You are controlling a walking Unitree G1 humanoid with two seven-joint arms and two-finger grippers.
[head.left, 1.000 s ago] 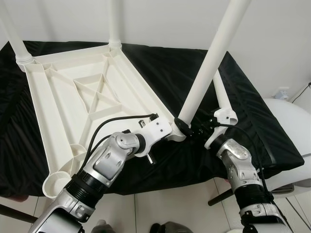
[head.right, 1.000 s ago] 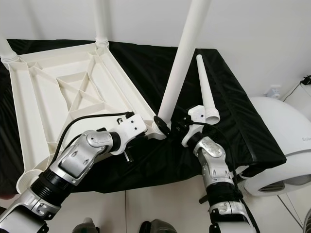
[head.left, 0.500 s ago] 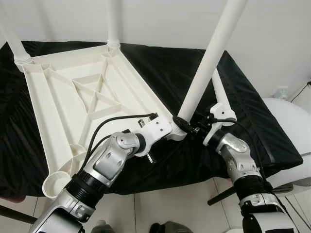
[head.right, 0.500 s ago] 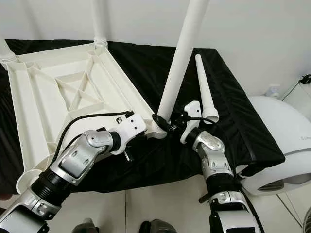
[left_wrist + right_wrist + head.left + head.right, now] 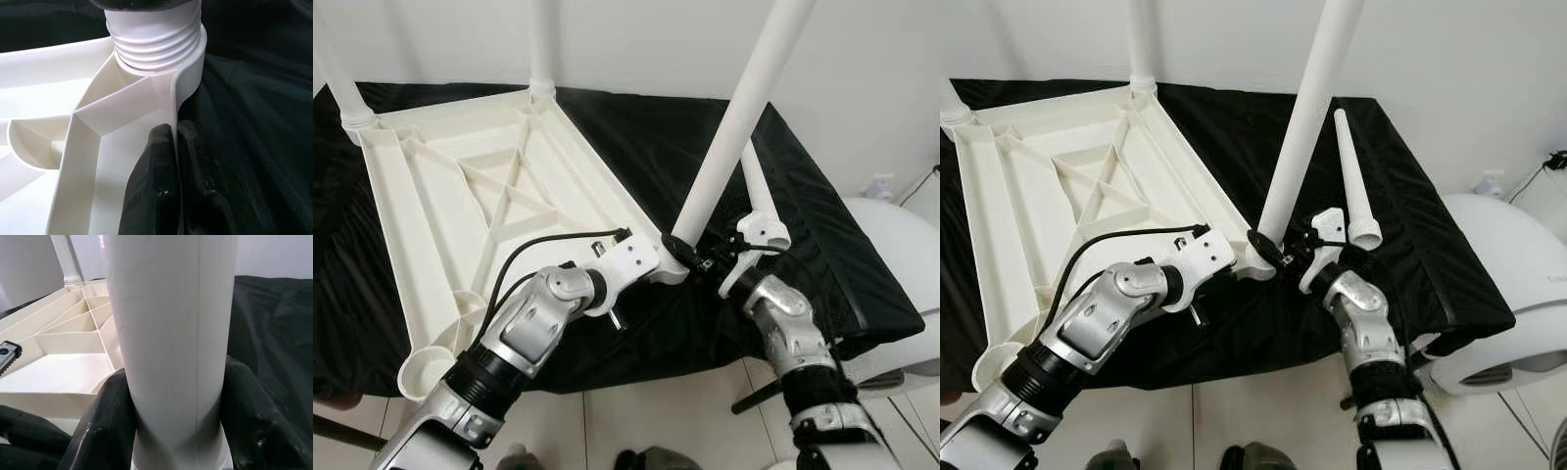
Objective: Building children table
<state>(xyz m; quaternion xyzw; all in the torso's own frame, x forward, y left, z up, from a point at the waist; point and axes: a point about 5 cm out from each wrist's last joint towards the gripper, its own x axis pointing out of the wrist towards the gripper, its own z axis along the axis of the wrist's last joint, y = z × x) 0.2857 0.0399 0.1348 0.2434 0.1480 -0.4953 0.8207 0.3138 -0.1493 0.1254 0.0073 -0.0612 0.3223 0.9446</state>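
Note:
An upside-down white plastic tabletop (image 5: 460,196) lies on a black cloth. Two legs stand in its far corners. A third white leg (image 5: 734,117) rises from the near right corner socket (image 5: 161,54), its thread partly showing. My left gripper (image 5: 175,132) is shut on the tabletop's rim just beside that socket. The right gripper (image 5: 690,257) is shut around the base of this leg, its black fingers (image 5: 110,421) on either side. A fourth, loose leg (image 5: 1351,176) lies on the cloth behind the right arm.
The black cloth (image 5: 842,264) covers a low surface and drops off at the front and right edges. A white rounded object (image 5: 901,255) stands to the right. An unfilled corner socket (image 5: 426,372) is at the tabletop's near left. White wall behind.
The right forearm has swung slightly while its fingers stay around the leg's base. The leg leans a touch differently. The left gripper has held still on the rim.

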